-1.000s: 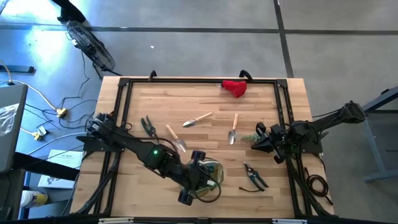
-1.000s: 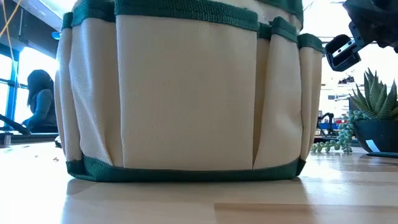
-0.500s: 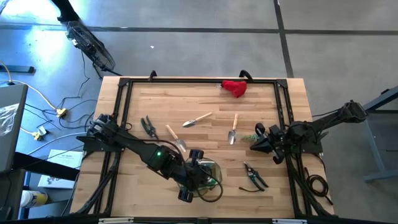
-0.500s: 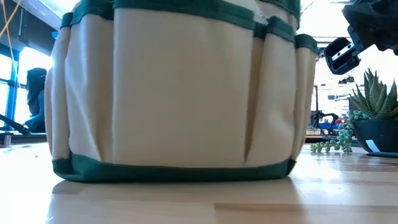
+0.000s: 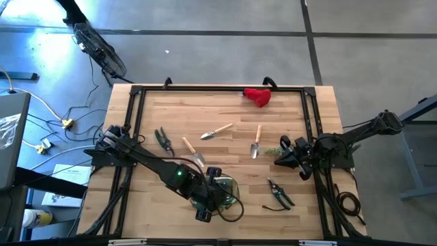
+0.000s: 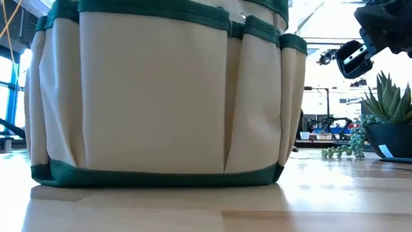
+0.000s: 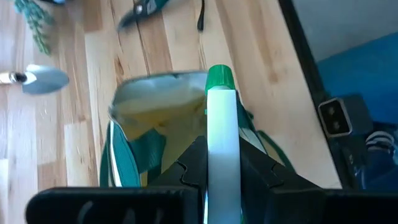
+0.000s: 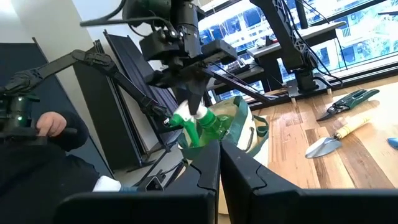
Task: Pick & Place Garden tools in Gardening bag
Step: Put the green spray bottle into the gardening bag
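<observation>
The gardening bag (image 5: 231, 186), cream fabric with green trim, stands near the table's front edge and fills the low view (image 6: 161, 96). My left gripper (image 7: 221, 146) hangs over its open mouth (image 7: 155, 106), shut on a green-and-white item (image 7: 221, 118). Lying flat on the wood are a fork (image 5: 215, 131), two trowels (image 5: 193, 154) (image 5: 257, 142), green-handled shears (image 5: 162, 139), green-handled pruning shears (image 5: 278, 193) and a red bundle (image 5: 258, 96). My right gripper (image 5: 281, 158) waits shut at the table's right. My left gripper pinches the white body (image 7: 221, 134) of the green-and-white item between its two fingers, which lie along it. The fingers slant down from the table's left. The green cap (image 7: 219, 78) sticks out past the fingertips over the bag's mouth. Whether it touches the bag I cannot tell.
A leafy sprig (image 5: 273, 150) lies just ahead of my right gripper. A black frame (image 5: 218, 87) borders the table. A potted succulent (image 6: 386, 109) shows at the right of the low view. A person's hand (image 8: 50, 124) shows beyond the table in the right wrist view.
My left gripper has sunk toward the bag's mouth with the green-and-white item and tipped steeper. The bag has slid a little toward the table's left edge while staying upright on its base.
</observation>
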Available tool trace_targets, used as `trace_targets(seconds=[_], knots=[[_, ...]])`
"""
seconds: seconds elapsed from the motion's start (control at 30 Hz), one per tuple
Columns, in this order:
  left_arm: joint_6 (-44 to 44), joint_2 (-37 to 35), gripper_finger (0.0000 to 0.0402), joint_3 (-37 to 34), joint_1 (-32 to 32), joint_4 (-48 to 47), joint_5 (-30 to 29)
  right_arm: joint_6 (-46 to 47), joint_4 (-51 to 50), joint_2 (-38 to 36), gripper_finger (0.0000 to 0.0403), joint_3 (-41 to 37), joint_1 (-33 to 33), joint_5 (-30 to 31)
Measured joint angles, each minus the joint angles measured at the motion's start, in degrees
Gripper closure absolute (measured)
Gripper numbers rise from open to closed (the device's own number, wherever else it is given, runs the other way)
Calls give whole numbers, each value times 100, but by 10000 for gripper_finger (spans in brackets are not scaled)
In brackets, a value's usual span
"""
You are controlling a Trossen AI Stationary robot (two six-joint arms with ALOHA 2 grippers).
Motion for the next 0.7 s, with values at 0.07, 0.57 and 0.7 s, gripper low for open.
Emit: trace_targets(seconds=[0.07, 0.57, 0.7], knots=[[-27, -1, 352, 4, 0, -5, 12, 0, 0, 0, 400, 0, 0, 0], [-279, -1, 340, 4, 0, -235, 27, 0, -2, 0, 400, 0, -1, -4], [-308, -1, 341, 4, -2, -379, 28, 0, -2, 0, 400, 0, 0, -4]])
